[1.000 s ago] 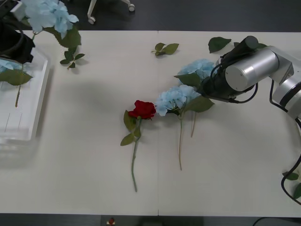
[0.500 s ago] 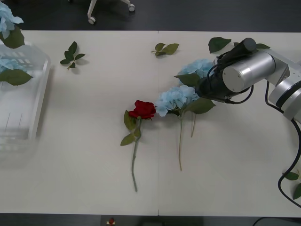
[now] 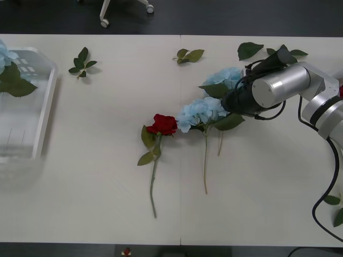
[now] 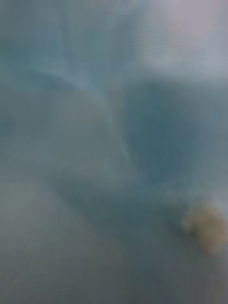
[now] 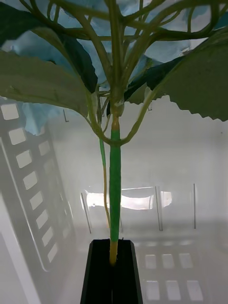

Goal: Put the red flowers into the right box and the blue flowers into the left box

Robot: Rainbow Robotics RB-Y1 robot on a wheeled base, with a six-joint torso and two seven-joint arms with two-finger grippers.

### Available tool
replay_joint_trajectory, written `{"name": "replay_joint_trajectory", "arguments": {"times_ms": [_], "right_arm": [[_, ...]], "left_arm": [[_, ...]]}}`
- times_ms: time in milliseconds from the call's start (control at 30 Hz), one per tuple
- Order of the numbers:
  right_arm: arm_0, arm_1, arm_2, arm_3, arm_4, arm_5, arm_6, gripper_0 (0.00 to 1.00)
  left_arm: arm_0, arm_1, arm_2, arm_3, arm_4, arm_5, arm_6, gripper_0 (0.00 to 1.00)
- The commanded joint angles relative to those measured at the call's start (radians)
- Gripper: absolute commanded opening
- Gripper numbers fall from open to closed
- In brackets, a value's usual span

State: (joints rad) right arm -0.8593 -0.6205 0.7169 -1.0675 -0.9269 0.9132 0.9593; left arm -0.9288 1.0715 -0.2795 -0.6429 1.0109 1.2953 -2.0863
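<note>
1. The left box point(image 3: 32, 107) stands at the left edge of the counter point(image 3: 96, 176). It is a translucent white bin with a slatted wall. A blue flower point(image 3: 4, 56) with green leaves lies at its far end.
2. In the left wrist view, the left tool point(image 5: 113, 266) hangs above the floor of the left box point(image 5: 156, 156). Its black fingers point(image 5: 97, 275) are closed on the stem point(image 5: 114, 190) of a blue flower. The stem rises between the fingers to broad green leaves point(image 5: 42, 80) and pale blue petals point(image 5: 142, 9). A second thin stem point(image 5: 105, 190) runs just beside the gripped one.
3. A red flower point(image 3: 163, 124) lies near the counter centre, well to the right of the left box. Its stem point(image 3: 154, 182) points toward the near edge of the counter.
4. Just beside the red bloom, on the side away from the left box, lies a blue flower point(image 3: 199, 112). Its petals touch the red bloom, or nearly so. Another blue flower point(image 3: 228, 76) lies just beyond it, toward the far edge.
5. The right arm point(image 3: 278, 88) reaches in from the right side of the counter, well apart from the left box. Its tip sits against these two blue heads. The fingers of the right tool are hidden among petals and leaves, so its state cannot be told. The right wrist view gives a pale blue blur.
6. Loose leaf sprigs point(image 3: 81, 61) lie near the far corner of the left box. Further sprigs point(image 3: 188, 54) and leaves point(image 3: 250, 50) lie along the far edge of the counter.
</note>
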Motion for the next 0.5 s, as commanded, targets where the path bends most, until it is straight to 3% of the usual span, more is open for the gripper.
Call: {"name": "replay_joint_trajectory", "arguments": {"times_ms": [33,367,400,433,467,500], "right_arm": [[-0.037,0.004,0.01,-0.016,-0.01,-0.002,0.041,0.77],[-0.037,0.005,0.036,-0.016,-0.013,-0.022,0.052,0.55],[-0.037,0.005,0.036,-0.016,-0.015,-0.022,0.053,0.53],[-0.035,0.005,0.035,-0.016,-0.015,-0.022,0.055,0.49],[-0.037,0.005,0.036,-0.016,-0.015,-0.022,0.055,0.46],[-0.037,0.005,0.036,-0.016,-0.015,-0.022,0.056,0.39]], "left_arm": [[-0.025,-0.015,-0.055,0.042,0.0,-0.077,-0.02,0.0],[-0.024,-0.084,-0.194,0.131,0.005,-0.2,-0.018,0.0],[-0.022,-0.084,-0.194,0.131,0.005,-0.202,-0.02,0.05],[-0.024,-0.084,-0.194,0.129,0.005,-0.203,-0.02,0.47],[-0.024,-0.084,-0.194,0.129,0.005,-0.203,-0.02,0.66],[-0.022,-0.084,-0.194,0.127,0.008,-0.203,-0.021,0.93]]}}
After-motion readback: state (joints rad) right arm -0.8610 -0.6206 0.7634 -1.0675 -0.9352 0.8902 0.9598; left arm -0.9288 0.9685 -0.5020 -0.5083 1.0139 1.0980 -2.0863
